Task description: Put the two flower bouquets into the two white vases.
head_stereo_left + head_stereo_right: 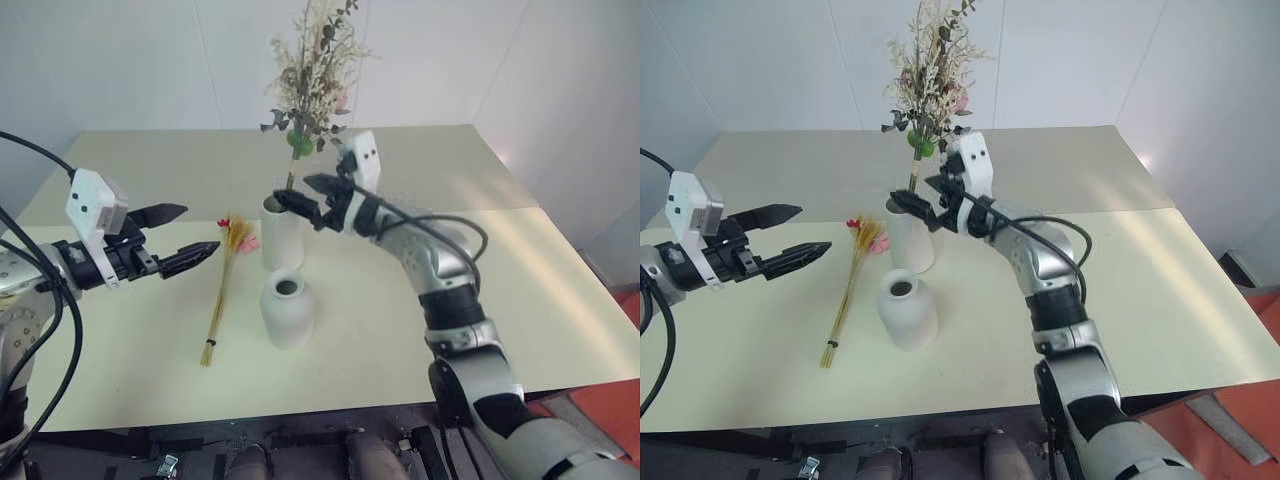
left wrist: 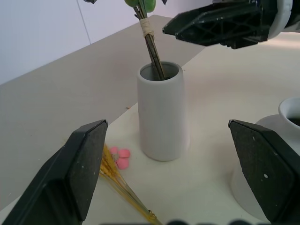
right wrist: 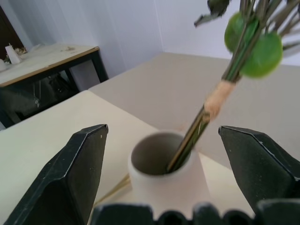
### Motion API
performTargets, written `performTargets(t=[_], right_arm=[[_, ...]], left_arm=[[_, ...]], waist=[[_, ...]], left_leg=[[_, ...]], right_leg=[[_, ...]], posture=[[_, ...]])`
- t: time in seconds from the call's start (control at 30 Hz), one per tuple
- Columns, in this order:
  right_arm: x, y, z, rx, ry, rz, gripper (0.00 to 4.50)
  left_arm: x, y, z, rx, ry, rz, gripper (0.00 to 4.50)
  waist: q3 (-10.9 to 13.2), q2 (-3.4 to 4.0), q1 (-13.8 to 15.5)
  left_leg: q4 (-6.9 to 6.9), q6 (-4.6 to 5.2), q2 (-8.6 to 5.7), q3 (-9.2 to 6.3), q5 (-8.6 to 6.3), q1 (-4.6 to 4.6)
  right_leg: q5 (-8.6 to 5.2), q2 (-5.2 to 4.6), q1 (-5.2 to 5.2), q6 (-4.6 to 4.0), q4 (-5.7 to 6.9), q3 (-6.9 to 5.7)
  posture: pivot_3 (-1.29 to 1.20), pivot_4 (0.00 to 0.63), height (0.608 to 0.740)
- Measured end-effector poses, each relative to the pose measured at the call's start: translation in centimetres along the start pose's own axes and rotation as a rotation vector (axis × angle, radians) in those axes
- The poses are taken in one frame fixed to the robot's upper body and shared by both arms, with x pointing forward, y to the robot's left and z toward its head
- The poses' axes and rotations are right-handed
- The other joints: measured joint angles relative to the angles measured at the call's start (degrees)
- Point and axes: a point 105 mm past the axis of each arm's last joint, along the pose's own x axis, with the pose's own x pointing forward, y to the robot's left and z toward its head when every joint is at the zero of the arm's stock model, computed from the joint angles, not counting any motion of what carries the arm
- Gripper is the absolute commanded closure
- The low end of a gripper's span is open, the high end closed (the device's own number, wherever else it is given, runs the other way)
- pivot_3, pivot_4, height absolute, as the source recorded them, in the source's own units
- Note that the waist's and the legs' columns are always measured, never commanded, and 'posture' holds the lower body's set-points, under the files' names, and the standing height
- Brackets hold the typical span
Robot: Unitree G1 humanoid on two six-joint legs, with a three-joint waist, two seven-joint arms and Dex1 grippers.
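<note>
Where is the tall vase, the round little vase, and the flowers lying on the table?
tall vase [image 1: 281, 240], left eye view, on its white side wall.
round little vase [image 1: 287, 315], left eye view, on its round belly.
flowers lying on the table [image 1: 222, 290], left eye view, on the yellow stems.

Head pair looks down over table [image 1: 120, 370]; both wrist cameras closely share tall vase [image 2: 161, 112].

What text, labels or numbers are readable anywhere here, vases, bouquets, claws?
None readable. The tall vase, the squat vase, both bouquets, the table and the white camera housings on the wrists carry no visible print or markings.
</note>
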Motion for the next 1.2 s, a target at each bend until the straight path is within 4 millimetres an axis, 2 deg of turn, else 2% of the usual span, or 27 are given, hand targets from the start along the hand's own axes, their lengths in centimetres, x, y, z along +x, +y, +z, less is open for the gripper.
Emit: performTargets(t=[0.2,0.37,0.5,0.63,0.83,0.97,1.2], right_arm=[[1.8,-1.5,-0.7,0.089,0.028,-0.035,0.02],[2.5,-0.9,0.2,0.114,-0.014,0.012,0.02],[2.3,0.1,1.6,0.116,-0.076,0.092,0.02],[0.9,0.8,2.8,0.075,-0.127,0.159,0.02],[0.5,1.6,0.4,-0.001,-0.039,0.185,0.02],[-0.4,0.4,-0.9,-0.024,0.005,0.136,0.02],[-3.4,-1.5,-2.6,-0.039,0.062,0.056,0.02]], left_arm=[[0.0,-0.3,-0.3,-0.006,0.003,0.001,0.0],[-0.1,-0.7,-0.7,-0.013,0.009,0.004,0.0],[-0.4,-0.7,-0.6,-0.006,0.006,0.016,0.0],[-0.6,-0.9,-1.0,-0.013,0.015,0.019,0.0],[-0.5,-0.9,-0.7,-0.006,0.006,0.016,0.0],[-0.3,-0.8,-0.6,-0.006,0.003,0.009,0.0],[0.1,-0.4,-0.9,-0.005,0.023,0.007,0.0]], waist=[[0.0,0.0,0.1],[0.0,0.0,0.1],[0.0,0.0,0.1],[0.0,0.0,0.1],[0.0,0.0,0.1],[0.0,0.0,0.1],[0.0,0.0,0.3]], left_leg=[[-0.01,0.0,0.0,-0.01,0.0,-0.05],[0.0,0.0,0.01,-0.02,0.0,-0.04],[-0.01,0.0,0.01,-0.03,0.0,-0.04],[-0.01,0.0,0.01,-0.03,0.0,-0.04],[-0.01,0.0,0.0,-0.03,0.0,-0.02],[-0.01,0.0,0.0,-0.03,0.0,-0.03],[-0.01,0.0,0.0,-0.03,0.0,-0.02]], right_leg=[[0.0,0.0,0.0,-0.01,-0.02,-0.01],[0.01,0.0,-0.01,-0.01,0.0,-0.02],[0.01,0.0,-0.01,-0.01,0.0,-0.02],[0.0,-0.01,0.0,-0.01,0.0,-0.03],[0.01,0.0,0.0,0.0,0.01,-0.02],[0.0,0.0,0.0,-0.01,0.0,-0.02],[0.0,0.0,0.0,0.0,0.01,-0.02]], posture=[[0.0,0.15,0.74],[0.0,0.15,0.74],[0.0,0.15,0.74],[0.0,0.15,0.74],[0.0,0.15,0.74],[0.0,0.15,0.74],[0.0,0.15,0.74]])
